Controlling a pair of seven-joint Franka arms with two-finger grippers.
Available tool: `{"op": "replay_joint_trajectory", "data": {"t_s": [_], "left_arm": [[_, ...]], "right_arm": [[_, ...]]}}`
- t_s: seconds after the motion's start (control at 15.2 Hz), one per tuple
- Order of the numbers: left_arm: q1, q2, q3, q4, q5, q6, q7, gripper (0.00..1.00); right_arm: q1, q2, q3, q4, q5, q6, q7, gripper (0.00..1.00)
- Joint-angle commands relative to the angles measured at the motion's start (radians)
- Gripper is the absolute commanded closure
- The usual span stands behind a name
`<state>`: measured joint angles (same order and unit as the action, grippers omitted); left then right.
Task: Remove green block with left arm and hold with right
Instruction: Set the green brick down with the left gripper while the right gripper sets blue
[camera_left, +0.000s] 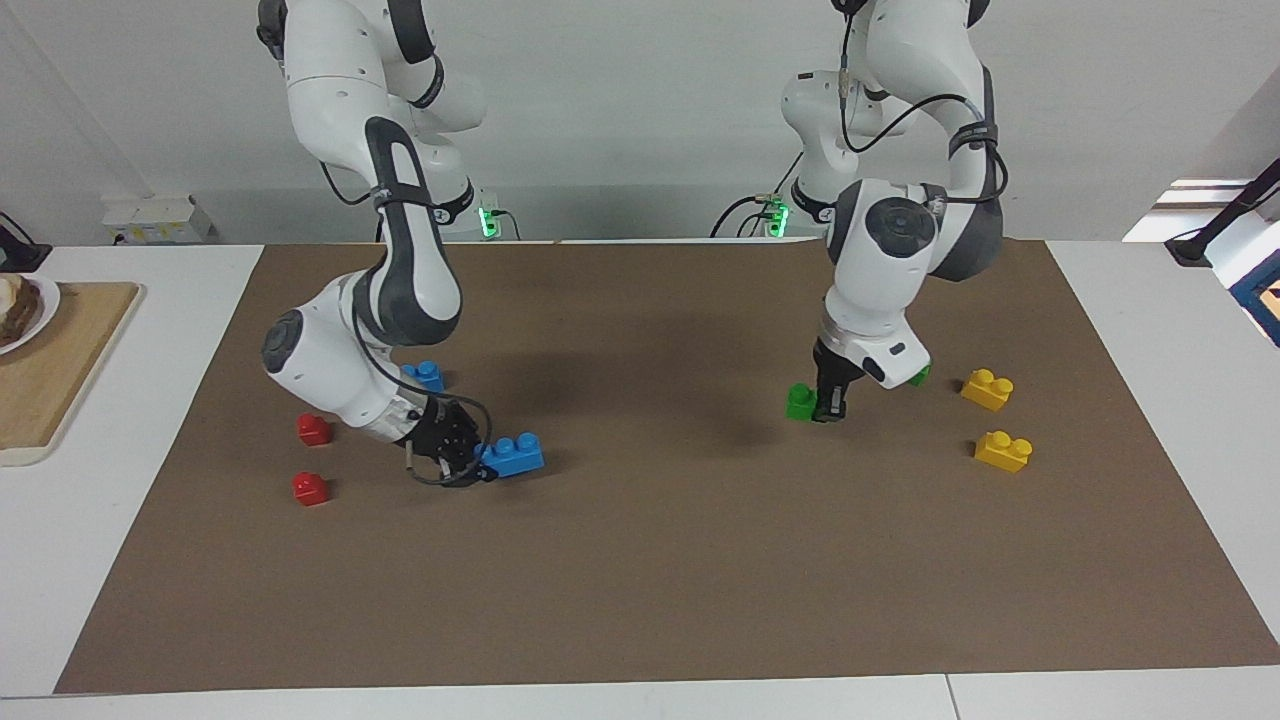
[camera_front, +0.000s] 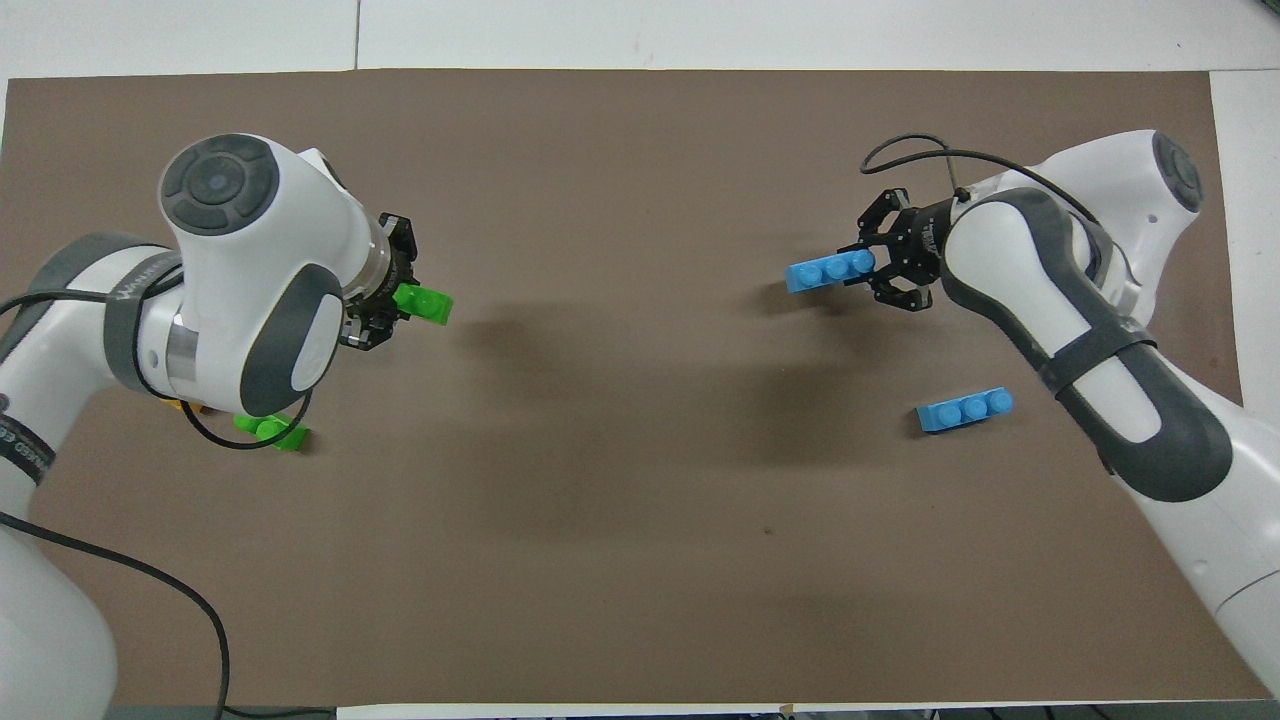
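Facing view first: your left gripper (camera_left: 829, 408) is clamped on the green block (camera_left: 801, 402), low over the mat (camera_left: 700, 560) beside its twin (camera_left: 918, 376); a thin end-grip could let it twist out.

Overhead, it juts lengthwise toward the right gripper (camera_front: 890, 265), itself clamped on a blue brick (camera_front: 830, 271)

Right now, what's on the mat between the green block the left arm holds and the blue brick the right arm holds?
Nothing: between the green block and the blue brick the overhead view shows only bare brown mat.
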<state>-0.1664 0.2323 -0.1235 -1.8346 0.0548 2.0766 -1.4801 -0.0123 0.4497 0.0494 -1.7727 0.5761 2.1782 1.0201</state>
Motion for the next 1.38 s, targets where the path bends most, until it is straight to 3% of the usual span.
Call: {"op": "replay_joint_trajectory", "data": {"t_s": [0.0, 0.33, 0.66, 1.32], "left_arm": [[0.092, -0.057, -0.011, -0.077, -0.009, 0.013, 0.232, 1.0], [0.205, -0.073, -0.011, -0.133, -0.043, 0.048, 0.593, 1.0], [0.231, -0.065, -0.01, -0.23, -0.043, 0.204, 0.642, 1.0], [0.266, 0.009, -0.008, -0.255, -0.043, 0.304, 0.725, 1.0]], "right_arm": [[-0.104, 0.029, 0.015, 0.029, -0.033, -0.078, -0.11, 1.0], [-0.187, 0.029, 0.015, 0.025, -0.078, -0.142, -0.118, 1.0], [-0.201, 0.024, 0.015, 0.013, -0.074, -0.143, -0.106, 1.0], [-0.196, 0.015, 0.014, -0.034, -0.074, -0.077, -0.028, 1.0]]}}
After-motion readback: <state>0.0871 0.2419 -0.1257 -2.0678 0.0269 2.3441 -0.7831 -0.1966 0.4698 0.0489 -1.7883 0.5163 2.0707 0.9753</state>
